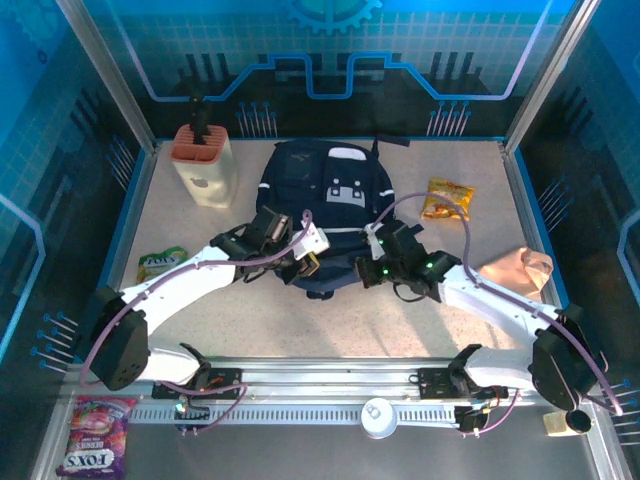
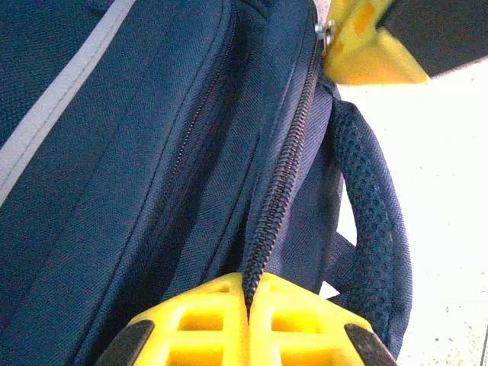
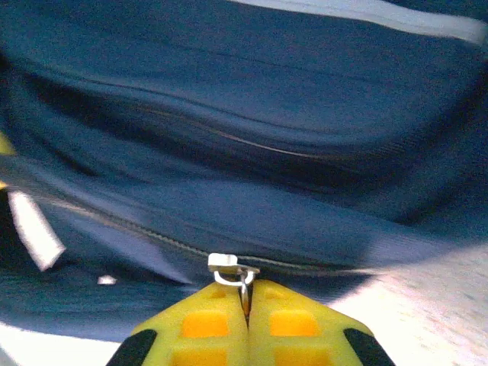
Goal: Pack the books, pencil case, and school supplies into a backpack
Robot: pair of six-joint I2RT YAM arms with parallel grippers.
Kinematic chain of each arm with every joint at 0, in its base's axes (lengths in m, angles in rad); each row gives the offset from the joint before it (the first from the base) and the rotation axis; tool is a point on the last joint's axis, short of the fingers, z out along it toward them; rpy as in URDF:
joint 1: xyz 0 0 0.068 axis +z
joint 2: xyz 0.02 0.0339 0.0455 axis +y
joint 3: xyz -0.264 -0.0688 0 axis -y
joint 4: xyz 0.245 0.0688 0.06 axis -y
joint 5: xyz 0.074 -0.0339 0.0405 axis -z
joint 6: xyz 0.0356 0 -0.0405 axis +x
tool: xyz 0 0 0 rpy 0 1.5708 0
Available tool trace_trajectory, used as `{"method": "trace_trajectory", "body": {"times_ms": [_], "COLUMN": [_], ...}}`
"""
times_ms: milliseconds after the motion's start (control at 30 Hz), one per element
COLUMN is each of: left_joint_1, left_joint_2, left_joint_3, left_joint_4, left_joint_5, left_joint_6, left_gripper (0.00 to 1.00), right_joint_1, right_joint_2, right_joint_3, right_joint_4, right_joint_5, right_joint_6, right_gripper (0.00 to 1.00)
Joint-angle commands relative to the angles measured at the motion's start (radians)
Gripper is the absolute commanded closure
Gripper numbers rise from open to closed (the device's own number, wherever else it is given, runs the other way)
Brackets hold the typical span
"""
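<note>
Grippers first. Left gripper [image 2: 248, 303] pinched shut on the zip line of the backpack [image 1: 330, 190], yellow fingers closed right over the teeth. Right gripper [image 3: 248, 306] pinched shut too, holding the small silver zip pull [image 3: 229, 264]. Both at the near edge of the bag, close together, left one on the left, right one on the right. Zip teeth between the two closed.

Looks like zip work: one hold, one pull. Cannot tell if opening or closing.

To do it well:
- Hold the cloth tight and still with the left.
- Pull the tab with the right, slow and straight along the teeth, never up or sideways.
- Keep the cloth flat, free of folds near the teeth.
- Watch the mesh strap [image 2: 374, 229] just beside the zip and keep it out of the way.
- Stop at any slide of the whole bag.

Backpack in the middle of the table [image 1: 300, 325], lying flat, just past the two arms.

Counting now:
- One backpack.
- Two grippers.
- One zip pull.
- One beige holder [image 1: 203, 165] at the far left, just beside the bag.
- One yellow-orange snack packet [image 1: 447, 198] at the far right.
- One green snack packet [image 1: 160, 265] on the left, near the left arm.
- One purple sweet packet [image 1: 95, 450] at the near left corner.
- One peach cloth thing [image 1: 515, 270] at the right edge.
</note>
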Motion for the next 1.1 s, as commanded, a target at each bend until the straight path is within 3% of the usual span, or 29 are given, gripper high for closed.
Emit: {"method": "trace_trajectory", "body": {"times_ms": [0, 133, 300, 467, 700, 800, 967, 1067], "left_joint_1": [0.033, 0.035, 0.039, 0.038, 0.030, 0.027, 0.042, 0.047], "left_joint_2": [-0.078, -0.100, -0.120, -0.093, 0.009, 0.028, 0.004, -0.016], "left_joint_3": [0.042, 0.068, 0.080, 0.110, 0.152, 0.158, 0.133, 0.109], "left_joint_4": [-0.021, -0.025, -0.031, -0.015, 0.024, 0.016, -0.011, -0.002], "left_joint_5": [-0.072, -0.023, -0.055, -0.054, -0.031, -0.061, -0.155, -0.148], "left_joint_6": [-0.047, -0.067, -0.077, -0.132, -0.206, -0.209, -0.219, -0.227], "left_gripper": [1.00, 1.00, 1.00, 1.00, 1.00, 1.00, 1.00, 1.00], "right_joint_1": [-0.078, -0.080, -0.102, -0.044, 0.147, 0.160, 0.102, 0.053], "right_joint_2": [-0.017, -0.026, -0.009, -0.039, 0.056, 0.057, 0.009, -0.029], "right_joint_3": [-0.027, 0.008, 0.055, 0.085, 0.233, 0.227, 0.166, 0.099], "right_joint_4": [-0.147, -0.143, -0.225, -0.126, -0.142, -0.151, -0.291, -0.318], "right_joint_5": [0.159, 0.106, 0.261, -0.053, -0.137, -0.088, 0.139, 0.146], "right_joint_6": [0.033, 0.001, 0.040, -0.052, -0.062, -0.034, 0.081, 0.125], "right_gripper": [0.96, 0.94, 0.94, 0.90, 0.91, 0.92, 0.92, 0.90]}}
